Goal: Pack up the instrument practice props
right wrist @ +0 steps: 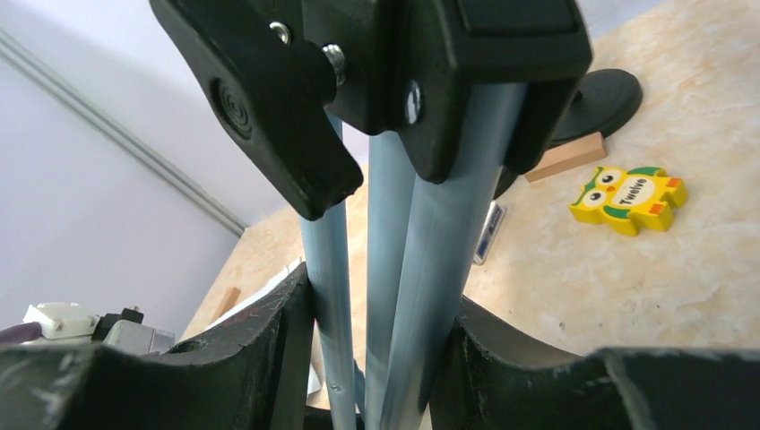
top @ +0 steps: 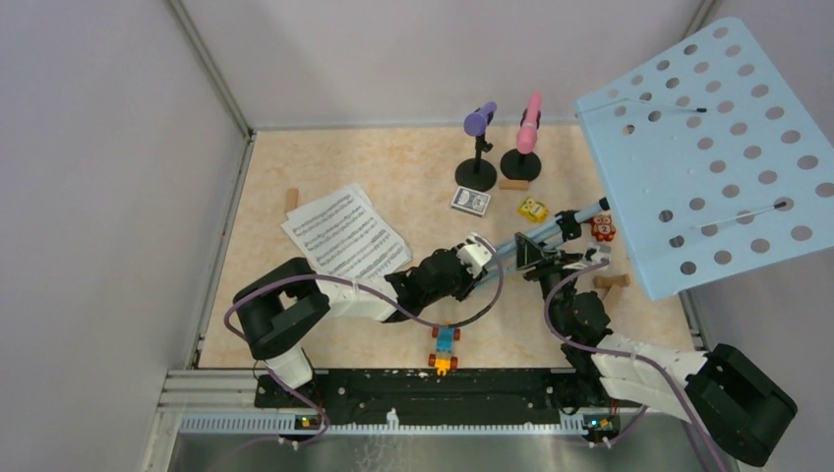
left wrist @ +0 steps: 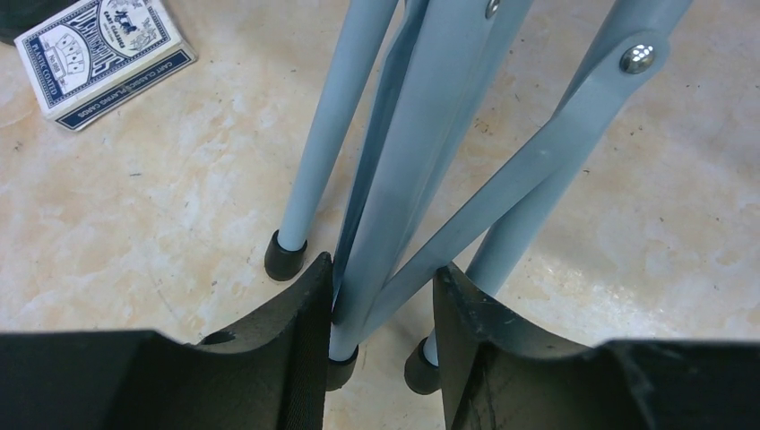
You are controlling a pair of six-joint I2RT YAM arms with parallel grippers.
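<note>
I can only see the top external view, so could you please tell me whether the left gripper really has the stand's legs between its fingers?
Observer: Yes. The left wrist view shows the left gripper closed on the legs, with a finger touching each side.
Operator: Thank you. Where along the legs, please?
Observer: Low down, right beside the black rubber feet, which sit close together.
Operator: And the right gripper?
Observer: The right wrist view shows the right gripper clasping the legs just below the black clamp.
</note>
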